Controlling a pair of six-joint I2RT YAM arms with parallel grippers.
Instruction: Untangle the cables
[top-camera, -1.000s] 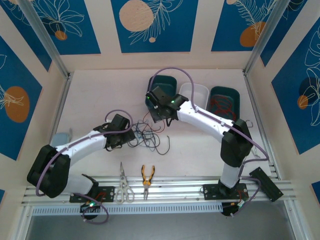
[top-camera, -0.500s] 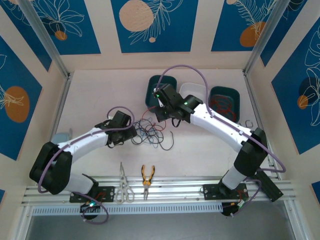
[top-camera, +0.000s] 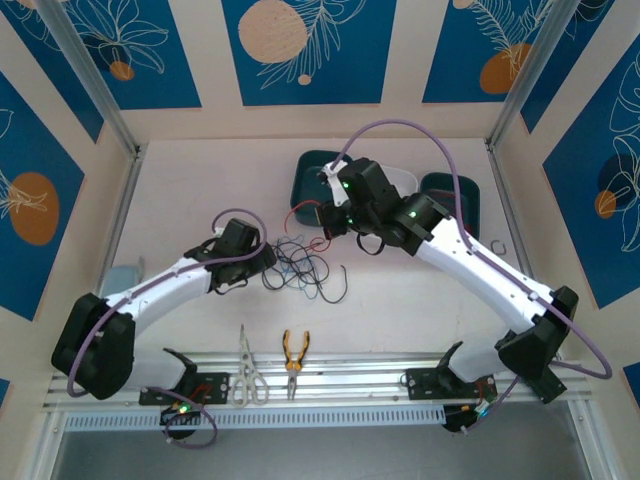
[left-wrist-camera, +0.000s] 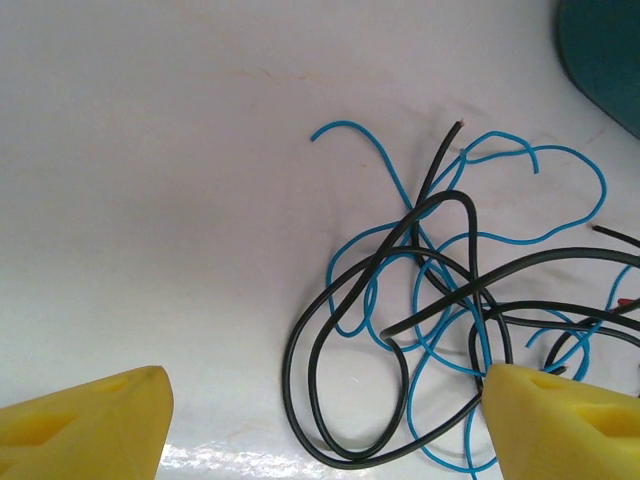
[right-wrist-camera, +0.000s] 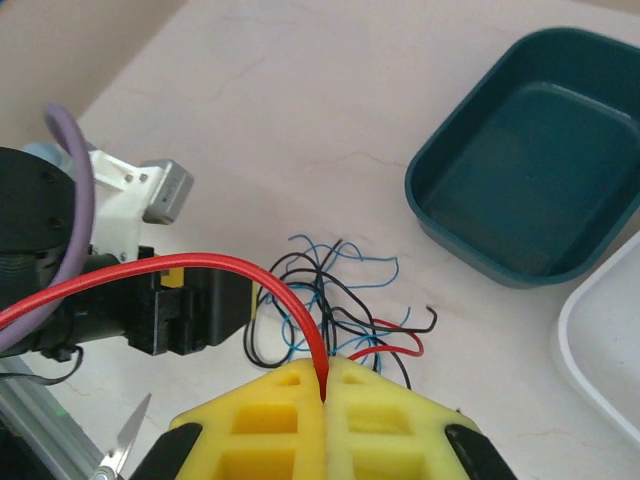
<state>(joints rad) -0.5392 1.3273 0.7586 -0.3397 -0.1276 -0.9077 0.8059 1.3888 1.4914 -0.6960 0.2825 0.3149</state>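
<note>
The cables (top-camera: 300, 270) lie as a loose tangle of black and blue wires (left-wrist-camera: 430, 300) on the white table, with a short red piece among them (right-wrist-camera: 395, 340). My left gripper (top-camera: 266, 264) sits low at the tangle's left edge and is open. Its yellow fingertips (left-wrist-camera: 85, 425) straddle a black loop (left-wrist-camera: 320, 430) without touching it. My right gripper (right-wrist-camera: 326, 375) hovers above the tangle, shut on a red cable (right-wrist-camera: 200, 265). That cable arcs up and away to the left (top-camera: 300, 212).
A dark teal bin (right-wrist-camera: 530, 190) and a white bin (right-wrist-camera: 605, 340) stand behind the tangle. Another teal bin (top-camera: 468, 190) at the back right holds red wires. Scissors (top-camera: 245, 365) and pliers (top-camera: 294, 352) lie near the front rail.
My right arm has risen, drawing the red cable up out of the tangle. The left gripper has shifted slightly right and opened a little wider.
</note>
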